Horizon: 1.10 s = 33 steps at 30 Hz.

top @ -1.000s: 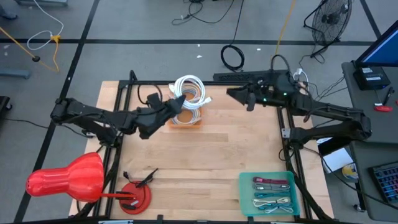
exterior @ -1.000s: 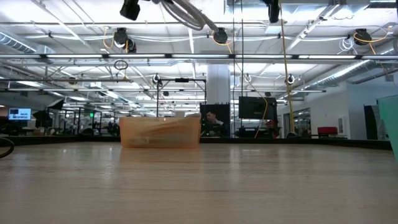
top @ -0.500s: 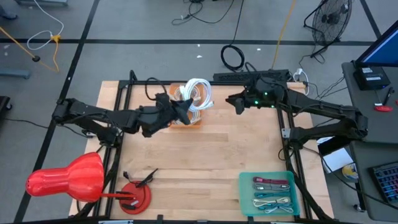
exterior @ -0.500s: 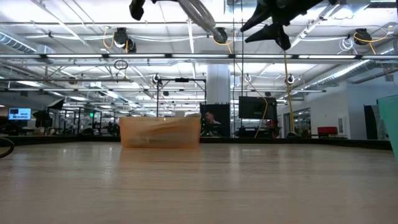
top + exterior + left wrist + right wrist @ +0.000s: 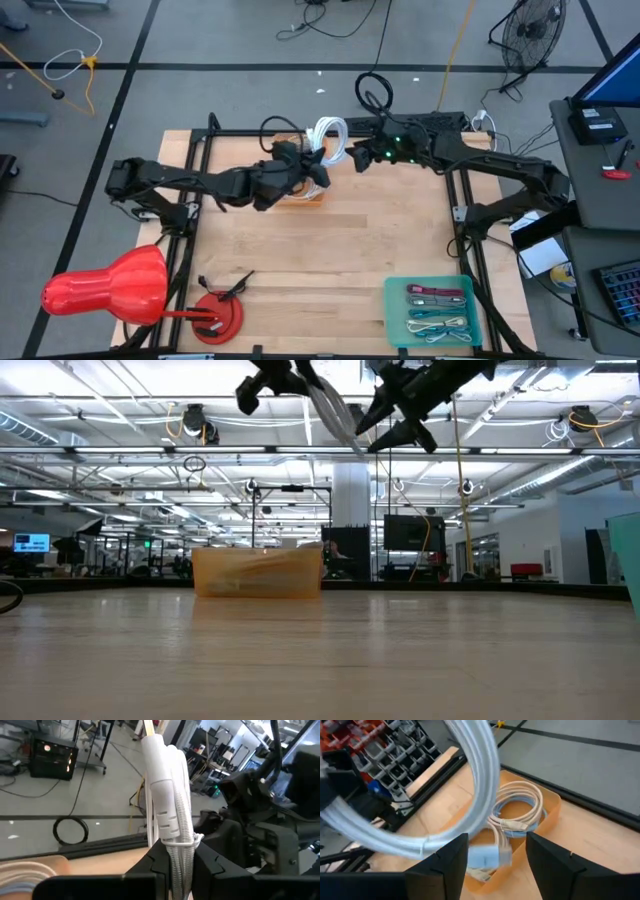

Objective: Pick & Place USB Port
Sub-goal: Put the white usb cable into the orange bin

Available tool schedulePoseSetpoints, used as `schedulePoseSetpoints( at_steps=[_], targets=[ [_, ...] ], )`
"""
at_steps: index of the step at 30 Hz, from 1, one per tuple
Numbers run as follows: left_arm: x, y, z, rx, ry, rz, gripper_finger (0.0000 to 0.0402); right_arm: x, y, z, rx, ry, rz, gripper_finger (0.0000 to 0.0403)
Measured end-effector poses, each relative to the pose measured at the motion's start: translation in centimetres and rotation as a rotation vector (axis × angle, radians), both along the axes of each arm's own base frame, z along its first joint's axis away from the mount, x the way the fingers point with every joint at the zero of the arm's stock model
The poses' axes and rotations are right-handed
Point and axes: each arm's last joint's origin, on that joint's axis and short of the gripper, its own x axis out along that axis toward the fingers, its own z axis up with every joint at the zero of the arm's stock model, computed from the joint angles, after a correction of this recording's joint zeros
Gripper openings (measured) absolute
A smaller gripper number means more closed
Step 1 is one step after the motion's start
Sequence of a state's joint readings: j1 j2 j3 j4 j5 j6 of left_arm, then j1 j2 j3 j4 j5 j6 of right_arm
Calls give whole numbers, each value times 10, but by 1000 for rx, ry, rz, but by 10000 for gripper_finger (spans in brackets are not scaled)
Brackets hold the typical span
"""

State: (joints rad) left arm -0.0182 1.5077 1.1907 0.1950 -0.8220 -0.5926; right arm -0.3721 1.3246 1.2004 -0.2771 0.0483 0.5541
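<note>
A white coiled USB cable (image 5: 326, 140) hangs in the air over the orange bin (image 5: 258, 573) at the table's far middle. My left gripper (image 5: 304, 166) is shut on it, coming from the table's left. My right gripper (image 5: 352, 158) stands open just right of the coil. In the right wrist view the coil's loop (image 5: 475, 780) arcs ahead of its fingers, and a pale plug end (image 5: 489, 857) hangs between them without visibly touching. More pale cables (image 5: 519, 815) lie in the bin. My left gripper pinches the coil's gathered strands (image 5: 176, 851) between its two fingers, several strands together. The fingers lie about level, coming from the table's left. The coil and its white plugs (image 5: 165, 790) stand out beyond the fingers, lifted clear above the bin.
A green tray (image 5: 395, 325) with several cables sits at the near right corner. A red bulb-shaped object (image 5: 110, 285) and a red disc (image 5: 216, 316) lie at the near left. Bare wooden tabletop spreads between the bin and the tray.
My left gripper has carried the coil toward the table's right and rolled, turning the coil about. My right gripper has come down and toward the table's left, closing in on the coil.
</note>
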Motion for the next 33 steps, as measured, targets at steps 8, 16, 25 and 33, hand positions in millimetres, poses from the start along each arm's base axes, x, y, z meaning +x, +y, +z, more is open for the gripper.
schedulePoseSetpoints(
  at_steps=[8, 16, 25, 33],
  targets=[
    [1, 1, -5, -85, 58, 36, 38, 3, -2, 10, -54, -18, -8, 217],
    [2, 0, 2, -67, 4, 17, 38, 9, -4, 2, -57, 10, -8, 222],
    [11, 1, -5, -81, -8, -22, 38, 20, -10, 0, -93, -47, -30, 222],
    [17, 1, -9, -82, -35, -29, 38, 25, -12, -10, -66, -1, -34, 212]
  ],
)
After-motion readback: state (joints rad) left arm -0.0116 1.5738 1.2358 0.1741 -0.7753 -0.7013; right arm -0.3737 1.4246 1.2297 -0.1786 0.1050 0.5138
